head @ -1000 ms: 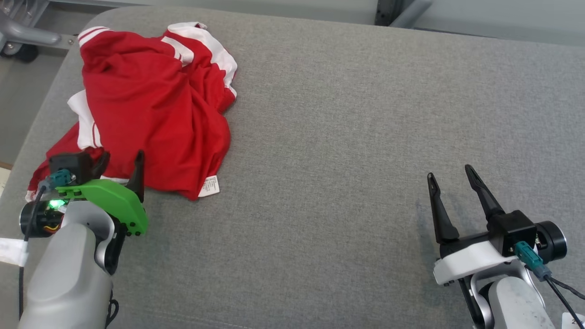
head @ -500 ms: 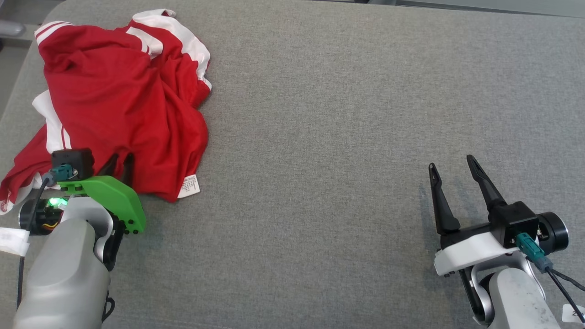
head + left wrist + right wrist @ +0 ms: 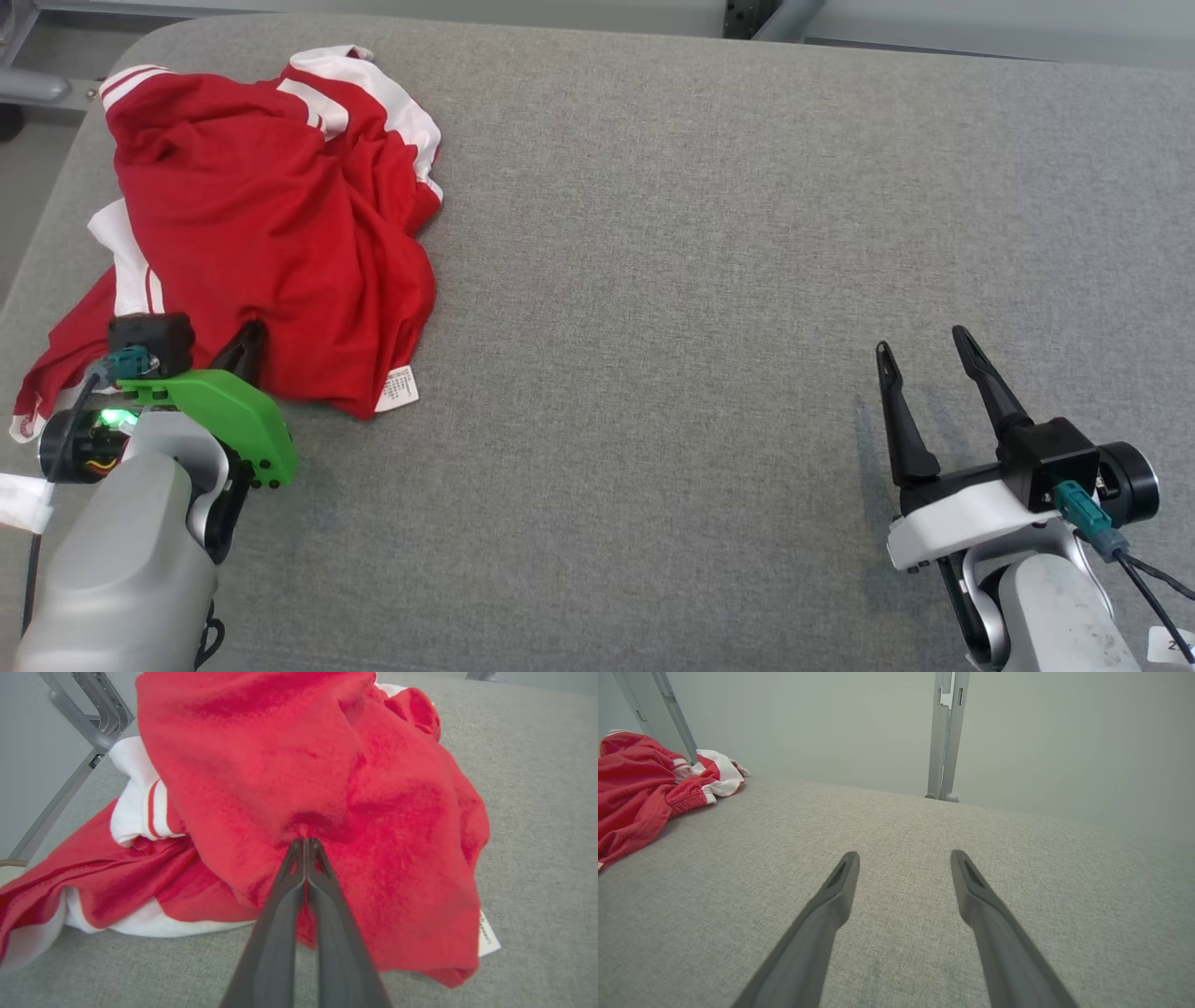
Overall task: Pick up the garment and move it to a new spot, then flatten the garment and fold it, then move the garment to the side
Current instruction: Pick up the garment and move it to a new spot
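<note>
Head view, far left: the garment (image 3: 280, 215) lies in a crumpled heap on the grey pad (image 3: 653, 280). The left gripper (image 3: 245, 343) is at its near edge, fingers squeezed together on a pinch of red cloth, likely so it can lift the garment to a new spot. At the near right, the right gripper (image 3: 921, 345) hovers with fingers apart, holding nothing, well away from the garment.

left gripper (image 3: 250, 334): fingers pinched together on garment (image 3: 280, 215) | right gripper (image 3: 921, 340): fingers spread apart
</note>
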Robot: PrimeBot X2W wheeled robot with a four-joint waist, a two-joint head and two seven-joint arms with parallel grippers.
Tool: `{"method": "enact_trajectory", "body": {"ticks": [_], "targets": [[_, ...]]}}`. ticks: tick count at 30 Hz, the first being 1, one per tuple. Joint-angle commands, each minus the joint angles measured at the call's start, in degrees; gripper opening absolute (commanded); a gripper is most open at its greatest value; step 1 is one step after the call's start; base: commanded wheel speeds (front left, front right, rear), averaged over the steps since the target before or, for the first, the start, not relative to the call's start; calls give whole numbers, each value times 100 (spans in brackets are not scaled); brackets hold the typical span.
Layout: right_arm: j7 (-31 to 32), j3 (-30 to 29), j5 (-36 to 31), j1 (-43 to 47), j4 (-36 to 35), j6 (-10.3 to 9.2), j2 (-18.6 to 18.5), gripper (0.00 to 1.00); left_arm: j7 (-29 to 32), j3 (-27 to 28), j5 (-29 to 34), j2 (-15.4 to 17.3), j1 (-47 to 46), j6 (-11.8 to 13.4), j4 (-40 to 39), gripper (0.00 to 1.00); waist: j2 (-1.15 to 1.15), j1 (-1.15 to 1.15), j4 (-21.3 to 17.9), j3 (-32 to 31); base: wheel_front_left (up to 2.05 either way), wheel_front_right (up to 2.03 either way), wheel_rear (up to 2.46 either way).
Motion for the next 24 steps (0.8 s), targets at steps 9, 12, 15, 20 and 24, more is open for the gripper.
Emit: {"method": "enact_trajectory", "body": {"ticks": [9,12,15,20,24], "targets": [[-18,-40,42,180,6,0,-25,100,-454,-194,-386,159,-82,2,-578,0,0,0,64,-219,0,0,0],[-18,-28,56,189,8,0,-25,100,-533,-172,-464,128,-124,2,-747,0,0,0,60,-252,0,0,0],[-18,0,82,189,18,0,-25,100,-595,-150,-567,62,-147,2,-1017,0,0,0,25,-302,0,0,0],[-18,14,158,235,-14,0,-26,100,-624,-95,-776,-116,-37,6,-1725,0,0,0,-149,-368,0,0,0],[-18,16,215,216,-30,-1,-25,100,-504,-160,-1030,-311,152,5,-2372,0,0,0,-326,-354,0,0,0]]}}
